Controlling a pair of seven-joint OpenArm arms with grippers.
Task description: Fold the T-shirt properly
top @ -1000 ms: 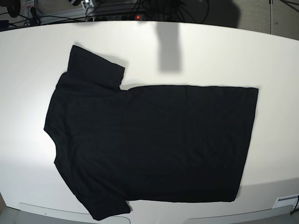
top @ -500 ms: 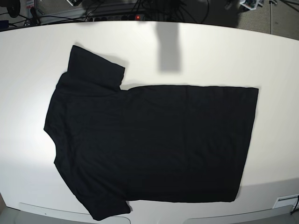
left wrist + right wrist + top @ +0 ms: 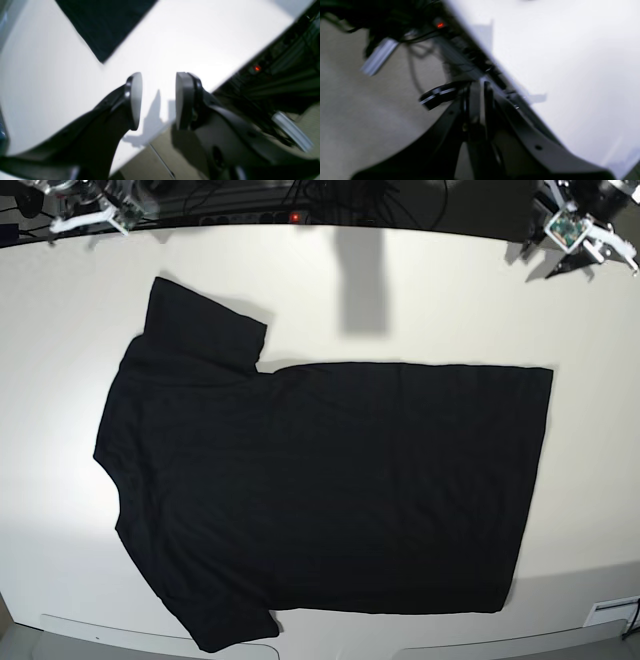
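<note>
The black T-shirt (image 3: 320,490) lies flat, plain side up, on the white table (image 3: 450,300), collar to the left and hem to the right. No print shows. My left gripper (image 3: 158,100) is open and empty above the table's far edge; a corner of the T-shirt (image 3: 105,25) lies well ahead of it. The left arm (image 3: 575,228) shows at the base view's top right. My right gripper (image 3: 480,100) is shut and empty over the table's far edge, with no cloth in its view. The right arm (image 3: 85,210) shows at the top left.
Cables and a power strip with a red light (image 3: 294,217) run behind the table's far edge. A dark shadow (image 3: 360,280) falls on the table above the shirt. A white plate (image 3: 610,610) sits at the front right corner.
Both arms have come into the base view at the top corners. The T-shirt has not moved.
</note>
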